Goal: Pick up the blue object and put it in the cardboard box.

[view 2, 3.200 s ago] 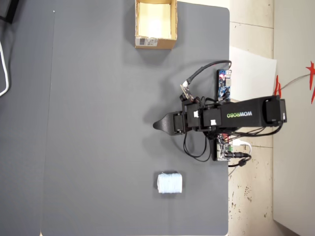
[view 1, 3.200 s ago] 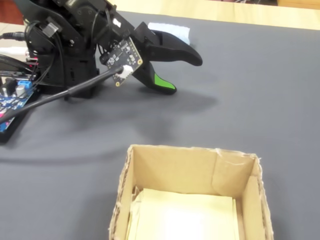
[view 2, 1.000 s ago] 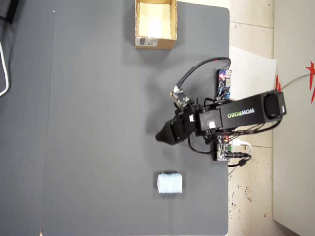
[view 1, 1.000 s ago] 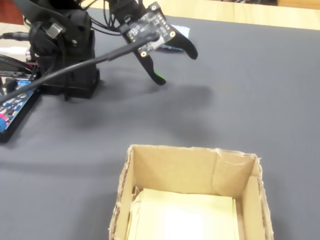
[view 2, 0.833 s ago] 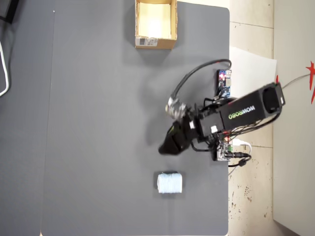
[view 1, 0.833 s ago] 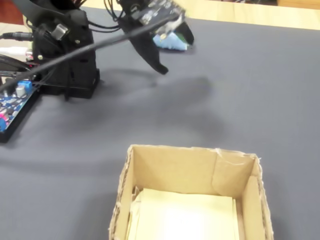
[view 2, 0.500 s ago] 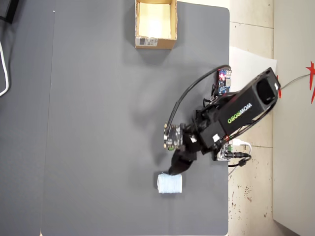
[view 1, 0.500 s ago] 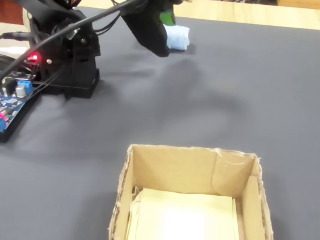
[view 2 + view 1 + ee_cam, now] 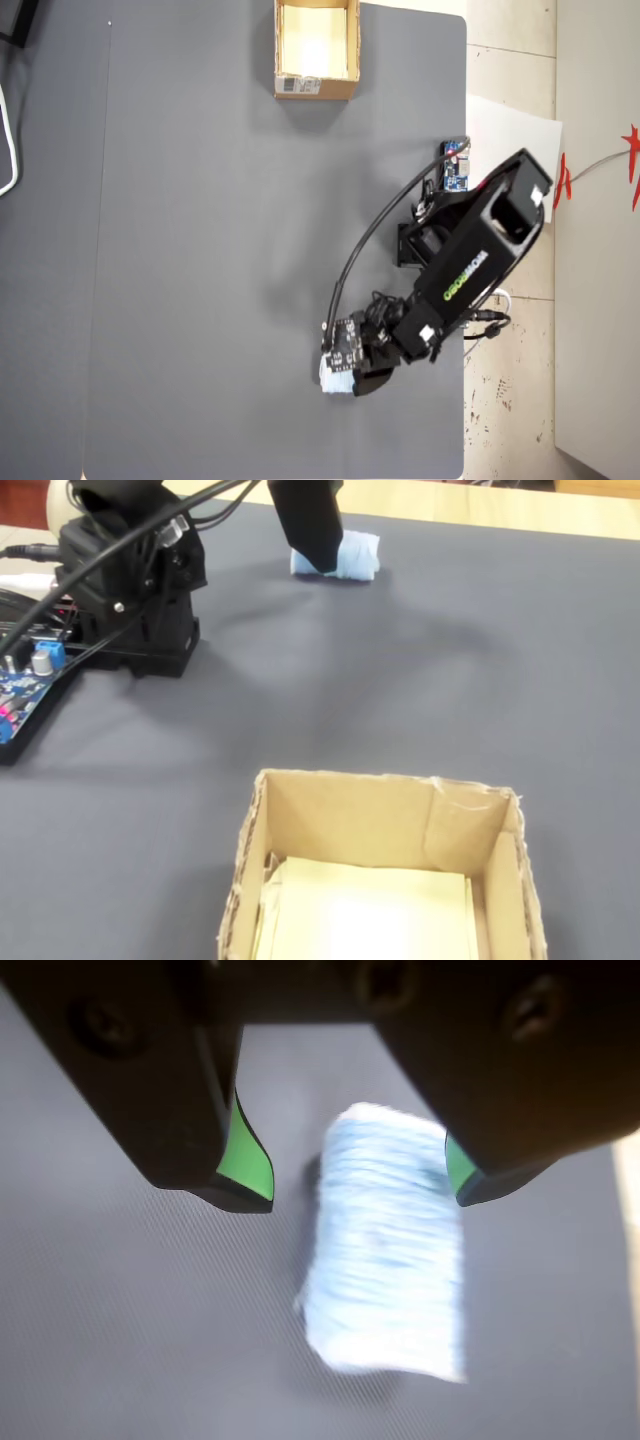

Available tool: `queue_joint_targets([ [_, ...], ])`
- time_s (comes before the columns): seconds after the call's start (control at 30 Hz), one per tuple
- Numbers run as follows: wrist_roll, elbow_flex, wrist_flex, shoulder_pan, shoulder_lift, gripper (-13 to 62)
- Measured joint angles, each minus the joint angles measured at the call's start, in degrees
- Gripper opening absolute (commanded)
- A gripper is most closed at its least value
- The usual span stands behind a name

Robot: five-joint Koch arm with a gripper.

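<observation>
Green lettering, unreadable, on arm (image 9: 470,262)

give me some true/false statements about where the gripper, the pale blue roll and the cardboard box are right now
1. The gripper is open above the pale blue ribbed roll. True.
2. The roll lies inside the tan cardboard box. False: it lies on the dark grey mat, far from the box.
3. The jaws are clamped on the roll. False: the wrist view shows a gap beside the left green fingertip pad.
4. The box has a white label on one outer side. True.
</observation>
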Motion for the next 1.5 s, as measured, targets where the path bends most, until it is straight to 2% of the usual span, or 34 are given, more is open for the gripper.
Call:
queue_joint_targets([
  [0.3,0.0,-2.29,-4.31,-0.35,-9.76,31.5],
  [0.4,0.09,-3.34,-5.54,0.26,-11.95,26.0],
  [0.43,0.09,-3.52,-5.89,0.26,-12.04,19.1],
  [0.57,-1.67,-3.6,-9.23,0.53,-13.01,10.6],
  [0.8,-5.98,-4.13,-14.94,2.29,-12.83,10.6],
  [1.07,-12.22,-2.81,-21.97,12.3,-6.5,10.7],
  [1.37,-34.98,-0.7,-31.2,21.53,-1.49,10.7],
  [1.5,-41.13,-0.7,-33.75,26.28,0.35,10.7],
])
